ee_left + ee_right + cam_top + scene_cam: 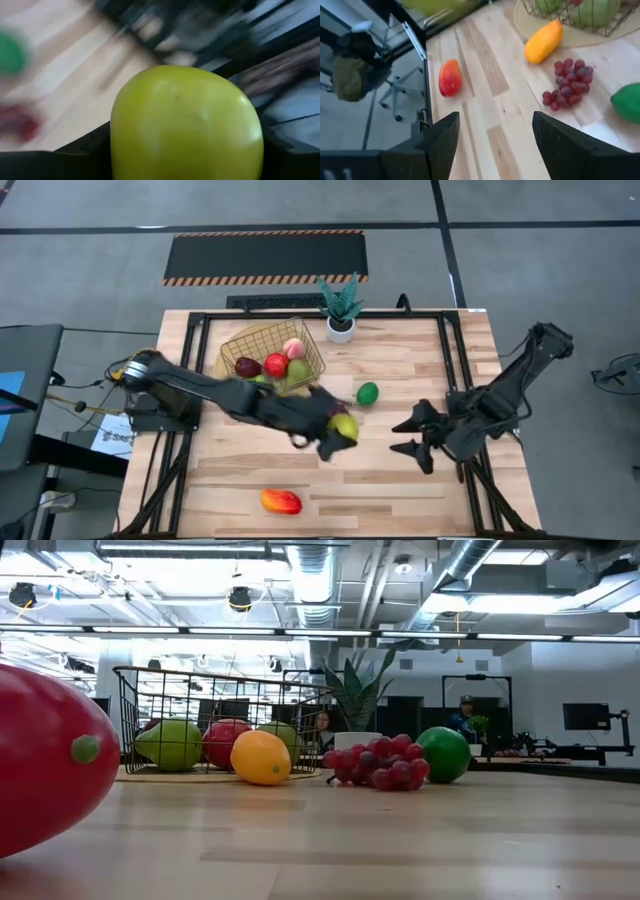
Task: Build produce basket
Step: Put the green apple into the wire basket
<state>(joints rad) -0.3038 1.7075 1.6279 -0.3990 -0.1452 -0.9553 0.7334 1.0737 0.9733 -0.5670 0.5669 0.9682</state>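
Observation:
The gold wire basket [238, 342] stands at the far left centre and holds a red apple [276, 365], a pink peach [294, 348], a dark fruit and green fruits. My left gripper [338, 436] is shut on a yellow-green fruit [185, 125] near the table's middle, to the near right of the basket. My right gripper [412, 436] is open and empty at the right. On the table lie a green lime [368, 393], purple grapes [568, 84], a yellow-orange mango [543, 41] and a red-orange mango [281, 501]. My left gripper pinches the yellow-green fruit between its two fingers, one on each of its opposite sides [119, 145]. The fruit [346, 427] is lifted clear of the table; it does not show in the low view. The high view shows it at the gripper's right end.
A small white pot with a spiky green plant [341, 320] stands at the far edge, right of the basket. The table's black frame rails [447, 360] run along its sides. Bare wood lies between the two grippers and along the near edge.

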